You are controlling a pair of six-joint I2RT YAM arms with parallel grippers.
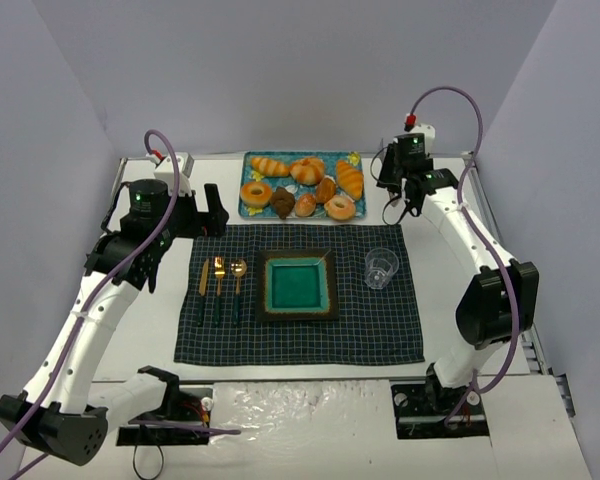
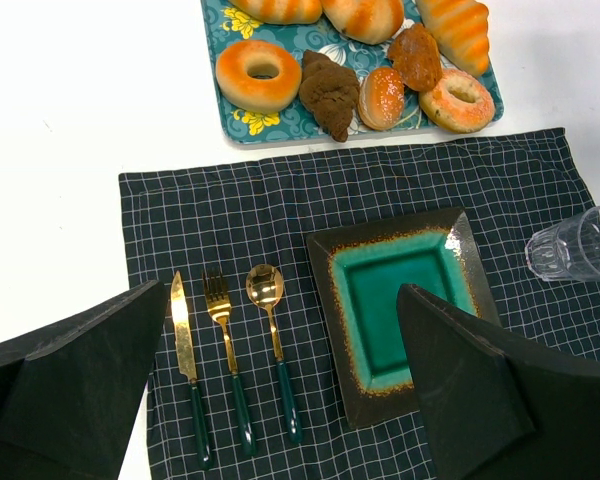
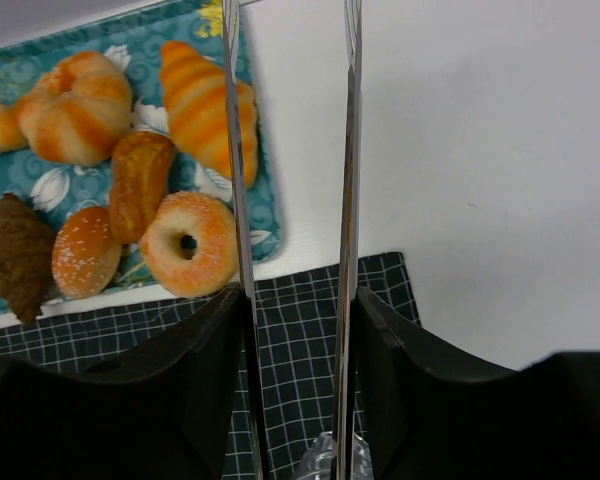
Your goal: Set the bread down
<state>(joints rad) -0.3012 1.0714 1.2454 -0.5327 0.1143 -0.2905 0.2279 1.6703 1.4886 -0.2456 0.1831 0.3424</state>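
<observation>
Top view: bread (image 1: 350, 180) at the right end of the tray (image 1: 332, 157), long axis running away from me. My right hand (image 1: 402, 200) sits just right of it, and my left hand (image 1: 214, 215) is well apart, past the tray's other end. Left wrist view: left hand wide open, empty; bread at the tray's far right corner. Right wrist view: right hand clamped on metal tongs (image 3: 348, 150), blades parted and empty, with the bread just left of them.

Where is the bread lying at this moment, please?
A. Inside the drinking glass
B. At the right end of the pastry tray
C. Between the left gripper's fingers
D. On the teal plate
B: the bread lies at the right end of the tray, just behind a ring doughnut, while the plate holds nothing.
</observation>
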